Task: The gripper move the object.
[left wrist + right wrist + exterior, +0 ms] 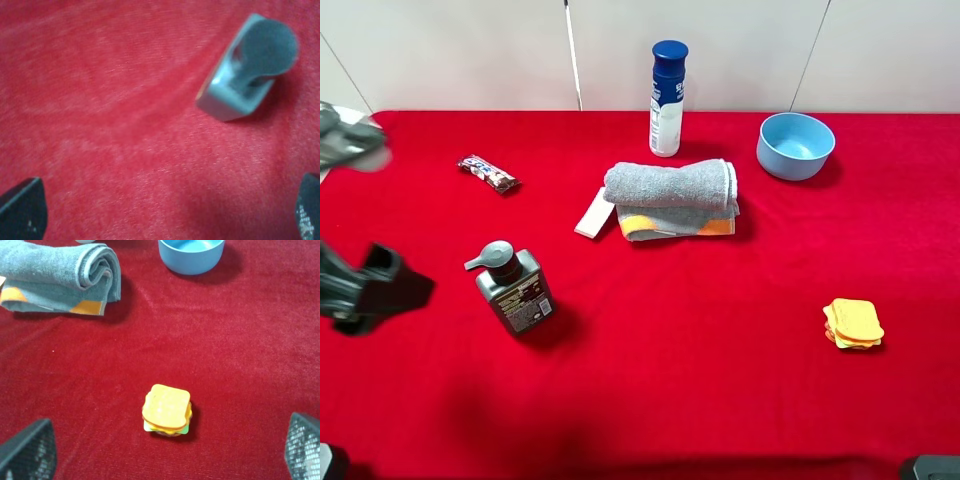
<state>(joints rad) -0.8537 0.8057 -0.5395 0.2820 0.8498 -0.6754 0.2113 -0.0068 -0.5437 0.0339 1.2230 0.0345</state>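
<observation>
1. One red counter [720,380] carries every item in view.
2. Left end effector [165,212]: released, jaws wide apart, empty, over bare red cloth near the counter's left edge. It stands beside the pump bottle without touching it.
3. Right end effector [170,452]: released, jaws spread, holding nothing, with the toy sandwich [167,410] on the cloth ahead of it.
4. Towel [672,198]: grey, rolled and folded, at counter centre, with a white strip beside its left end.
5. White bottle [666,98]: blue cap, upright behind the towel.
6. Blue bowl [795,146]: upright, right of the white bottle.
7. Pump bottle [514,288]: dark grey, upright, on the left half of the counter, in front of the snack bar [488,173] and well apart from the towel.
</observation>
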